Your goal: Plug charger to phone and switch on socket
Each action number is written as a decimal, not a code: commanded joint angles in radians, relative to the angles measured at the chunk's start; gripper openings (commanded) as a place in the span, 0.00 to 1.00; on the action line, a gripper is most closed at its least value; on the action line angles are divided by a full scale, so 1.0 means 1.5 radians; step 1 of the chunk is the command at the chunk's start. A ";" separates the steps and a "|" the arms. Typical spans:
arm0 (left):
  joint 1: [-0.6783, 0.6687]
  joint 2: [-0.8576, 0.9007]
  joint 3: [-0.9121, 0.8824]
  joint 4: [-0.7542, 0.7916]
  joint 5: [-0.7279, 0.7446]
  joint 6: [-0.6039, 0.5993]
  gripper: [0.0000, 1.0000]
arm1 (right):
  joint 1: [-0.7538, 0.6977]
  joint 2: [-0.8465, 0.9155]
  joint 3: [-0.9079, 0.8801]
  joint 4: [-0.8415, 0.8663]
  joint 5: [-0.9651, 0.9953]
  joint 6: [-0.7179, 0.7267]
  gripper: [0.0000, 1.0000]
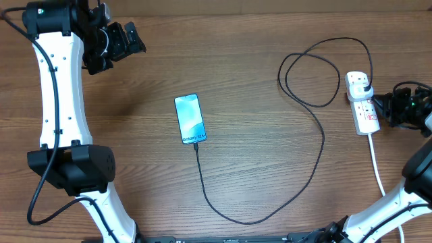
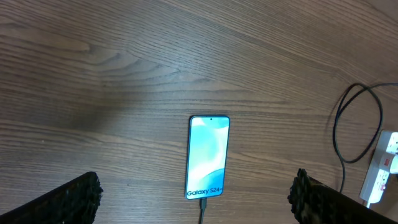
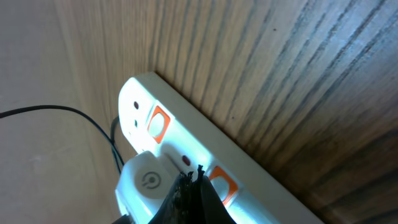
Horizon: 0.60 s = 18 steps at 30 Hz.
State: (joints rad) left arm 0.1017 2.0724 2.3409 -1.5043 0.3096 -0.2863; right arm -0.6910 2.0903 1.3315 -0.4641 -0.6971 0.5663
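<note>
The phone (image 1: 190, 119) lies mid-table with its blue screen lit; it also shows in the left wrist view (image 2: 208, 155). The black charger cable (image 1: 317, 135) is plugged into the phone's near end, loops right and runs up to the white socket strip (image 1: 366, 111). Its plug (image 3: 146, 180) sits in the strip. My right gripper (image 3: 193, 175) is shut, its tips touching the strip (image 3: 261, 168) between the plug and an orange-red switch (image 3: 222, 182). My left gripper (image 1: 125, 40) is open and empty, high above the table at the far left; its fingers frame the phone in the left wrist view (image 2: 196, 186).
The strip's white cord (image 1: 378, 169) runs toward the table's front edge at the right. A second orange-red switch (image 3: 159, 122) sits further along the strip. The cable loop (image 2: 354, 124) and the strip (image 2: 379, 174) show at the right of the left wrist view.
</note>
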 commanded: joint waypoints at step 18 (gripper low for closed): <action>-0.003 -0.007 0.007 -0.002 -0.004 -0.006 1.00 | 0.025 0.044 0.011 -0.054 -0.007 -0.009 0.04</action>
State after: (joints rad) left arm 0.1017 2.0724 2.3409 -1.5043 0.3096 -0.2863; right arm -0.6853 2.1201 1.3582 -0.5167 -0.6979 0.5640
